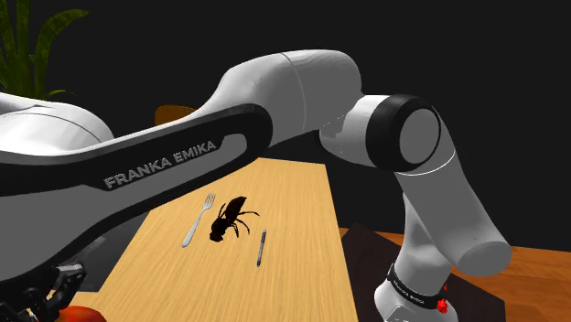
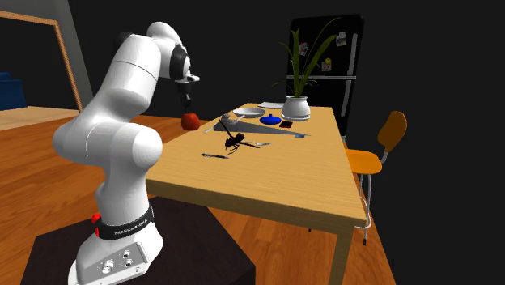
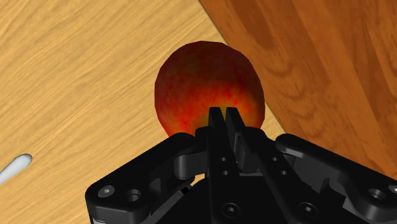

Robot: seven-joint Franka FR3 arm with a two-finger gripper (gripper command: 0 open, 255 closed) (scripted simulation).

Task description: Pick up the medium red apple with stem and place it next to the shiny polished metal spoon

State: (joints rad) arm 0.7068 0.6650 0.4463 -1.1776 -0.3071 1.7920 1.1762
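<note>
The white arm (image 2: 121, 133) rises from its stand and bends over at the top. The wrist is turned down, and the black gripper (image 3: 224, 116) has its fingers pressed together.

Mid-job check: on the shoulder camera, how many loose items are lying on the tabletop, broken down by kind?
Apple: 0
Fork: 1
Pen: 1
Black insect figure: 1
Total: 3
</note>
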